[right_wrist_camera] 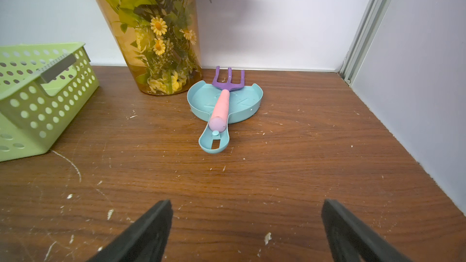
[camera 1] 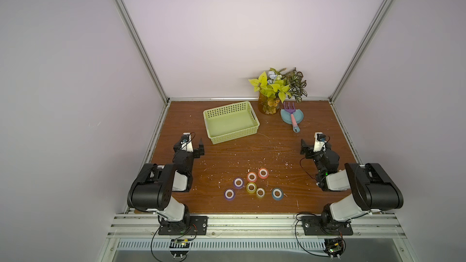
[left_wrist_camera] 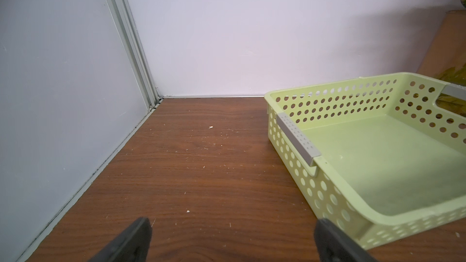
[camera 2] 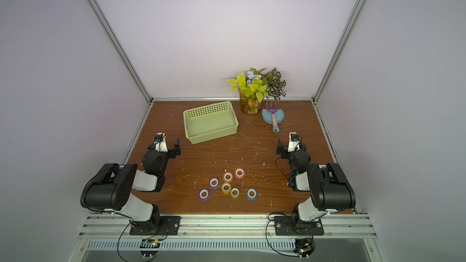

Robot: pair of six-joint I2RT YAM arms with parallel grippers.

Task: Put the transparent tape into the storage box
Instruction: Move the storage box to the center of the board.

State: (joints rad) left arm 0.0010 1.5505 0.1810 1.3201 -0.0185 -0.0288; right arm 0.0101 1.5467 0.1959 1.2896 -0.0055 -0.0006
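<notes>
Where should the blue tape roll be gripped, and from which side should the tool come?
Come straight down from above and pinch the blue tape roll across its outer wall. It lies flat, hole up, apart from the colourless roll, so both sides probably have room.

transparent tape (camera 1: pixel 247 189): seven rolls flat, clustered | storage box (camera 1: pixel 234 134): green, well behind

Light green storage box (camera 1: pixel 234 135) dotted with holes; brown woodgrain table (camera 1: pixel 252 152); blue dish (camera 1: pixel 285 117).
</notes>
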